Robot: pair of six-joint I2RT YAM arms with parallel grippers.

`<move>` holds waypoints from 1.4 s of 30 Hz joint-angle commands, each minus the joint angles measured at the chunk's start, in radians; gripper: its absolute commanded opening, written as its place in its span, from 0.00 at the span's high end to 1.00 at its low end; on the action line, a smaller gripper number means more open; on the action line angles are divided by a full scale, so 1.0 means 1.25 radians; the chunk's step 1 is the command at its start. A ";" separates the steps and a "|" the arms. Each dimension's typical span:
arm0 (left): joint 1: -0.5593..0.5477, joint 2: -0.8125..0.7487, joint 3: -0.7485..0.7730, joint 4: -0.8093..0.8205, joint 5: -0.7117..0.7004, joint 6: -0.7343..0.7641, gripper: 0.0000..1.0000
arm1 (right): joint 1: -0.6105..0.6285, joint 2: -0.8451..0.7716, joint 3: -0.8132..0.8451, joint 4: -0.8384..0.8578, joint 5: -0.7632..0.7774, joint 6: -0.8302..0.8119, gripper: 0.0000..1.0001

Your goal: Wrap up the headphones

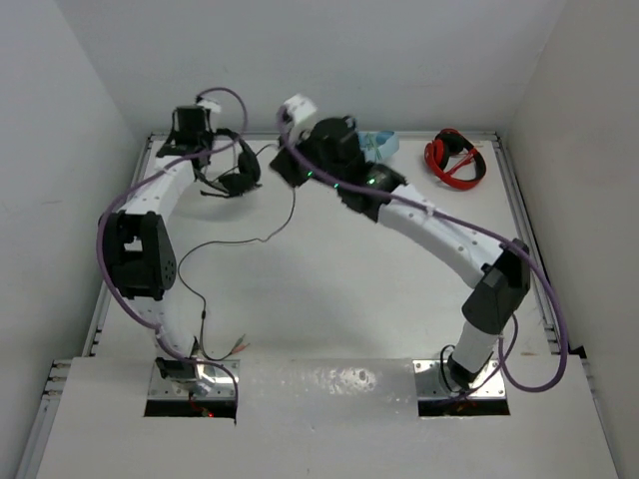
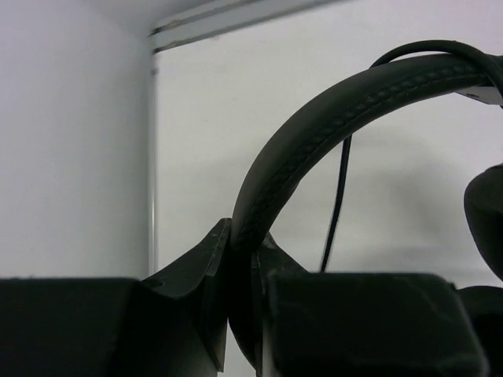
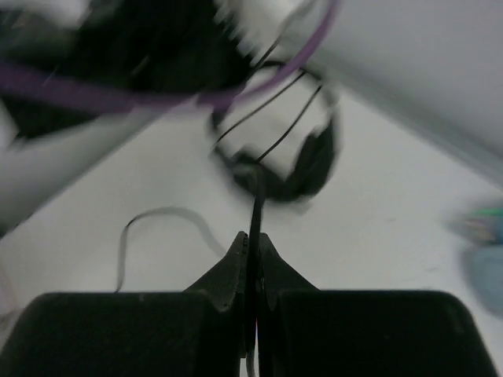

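Clamping the headphones (image 1: 238,172) by the headband (image 2: 314,126) in the left gripper (image 2: 242,239) at the far-left corner of the table (image 1: 349,289), likely as an anchor; pinching the cable (image 3: 256,196) in the closed right gripper (image 3: 250,245), ready for winding

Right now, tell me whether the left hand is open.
No: the left hand is clamped shut on the headband.

The headphones (image 1: 238,172) are at the tabletop's (image 1: 329,299) far left. Just left of them, the left hand (image 2: 242,236) clamps their headband. Just right of them, the right hand (image 3: 251,239) pinches their cable (image 1: 255,239), which trails nearward from them. Another headset (image 1: 455,160) lies well to their right.
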 commanded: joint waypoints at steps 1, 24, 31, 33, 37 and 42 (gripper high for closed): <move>-0.083 -0.127 -0.047 0.123 0.027 0.190 1.00 | -0.119 -0.023 0.056 0.010 0.062 0.012 1.00; -0.227 -0.188 0.150 -0.311 0.280 0.176 1.00 | -0.363 0.076 0.040 0.077 0.142 -0.015 1.00; -0.230 -0.197 0.268 -0.400 0.326 0.096 1.00 | -0.387 0.112 -0.014 0.104 0.136 0.035 1.00; -0.230 -0.194 0.297 -0.413 0.340 0.080 1.00 | -0.389 0.118 -0.029 0.119 0.116 0.061 1.00; -0.230 -0.183 0.387 -0.459 0.405 0.022 1.00 | -0.389 0.134 -0.049 0.183 -0.006 0.114 0.91; -0.229 -0.147 0.488 -0.450 0.412 -0.149 1.00 | -0.374 0.129 -0.200 0.502 -0.210 0.301 0.54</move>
